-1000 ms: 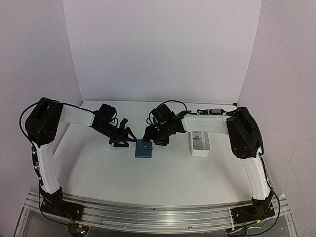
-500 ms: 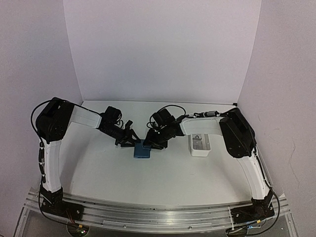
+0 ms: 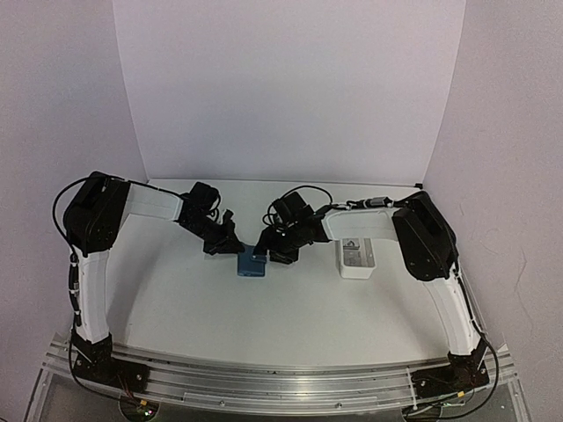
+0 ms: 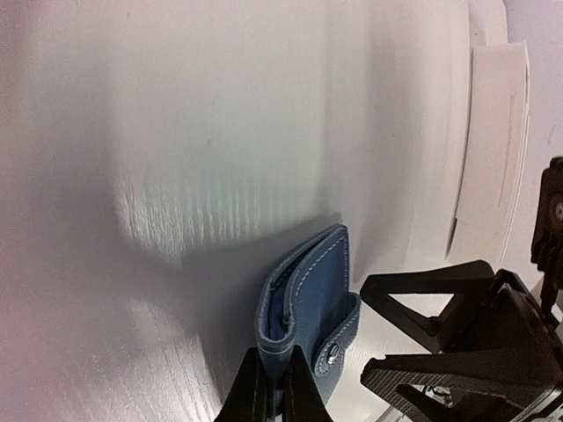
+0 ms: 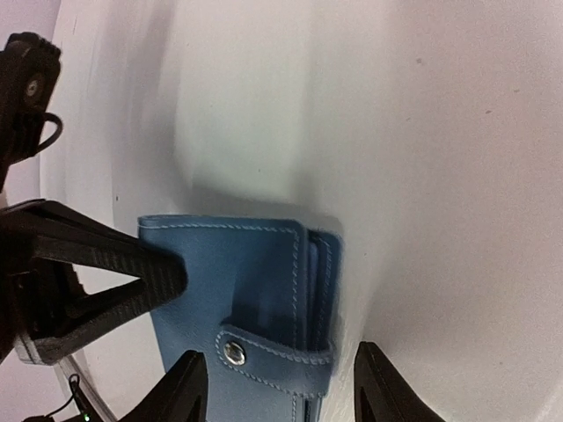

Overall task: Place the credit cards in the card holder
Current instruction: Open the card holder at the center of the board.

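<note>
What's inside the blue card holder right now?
At the gaping edge of the card holder, only lighter blue lining shows; no card is visible. Its closed cover hides the rest.

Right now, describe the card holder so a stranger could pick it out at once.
On the white table, look at the middle, between the left gripper and the right gripper. There sits the card holder, a small blue folded case with pale stitching and a snap tab. It is the only blue thing here; the tray to its right is white.
</note>
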Robot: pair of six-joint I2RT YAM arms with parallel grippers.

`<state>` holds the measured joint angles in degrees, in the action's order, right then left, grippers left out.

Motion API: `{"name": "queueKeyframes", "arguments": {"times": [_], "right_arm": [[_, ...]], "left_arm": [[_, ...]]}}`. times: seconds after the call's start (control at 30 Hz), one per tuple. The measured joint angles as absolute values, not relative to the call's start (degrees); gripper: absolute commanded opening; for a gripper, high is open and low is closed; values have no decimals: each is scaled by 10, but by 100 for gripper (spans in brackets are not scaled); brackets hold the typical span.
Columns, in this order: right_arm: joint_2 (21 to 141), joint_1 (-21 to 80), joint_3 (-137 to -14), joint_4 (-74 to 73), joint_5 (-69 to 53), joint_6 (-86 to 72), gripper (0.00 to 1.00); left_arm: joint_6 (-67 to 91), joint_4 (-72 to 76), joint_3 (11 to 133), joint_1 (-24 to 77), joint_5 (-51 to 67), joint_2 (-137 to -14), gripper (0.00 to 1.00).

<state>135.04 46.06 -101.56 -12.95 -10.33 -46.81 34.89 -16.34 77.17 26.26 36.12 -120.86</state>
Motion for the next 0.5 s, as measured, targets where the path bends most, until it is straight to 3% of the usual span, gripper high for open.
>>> {"name": "queueKeyframes", "arguments": {"times": [0.23, 0.3, 0.5], "right_arm": [[1298, 476, -1017, -141, -5, -434, 54], [1293, 481, -1030, -141, -1, -425, 45], [1297, 496, -1061, -139, -12, -416, 34]], "left_arm": [[365, -255, 829, 281, 247, -1157, 0], [366, -265, 830, 287, 230, -1146, 0], [366, -294, 836, 308, 197, -1137, 0]]}}
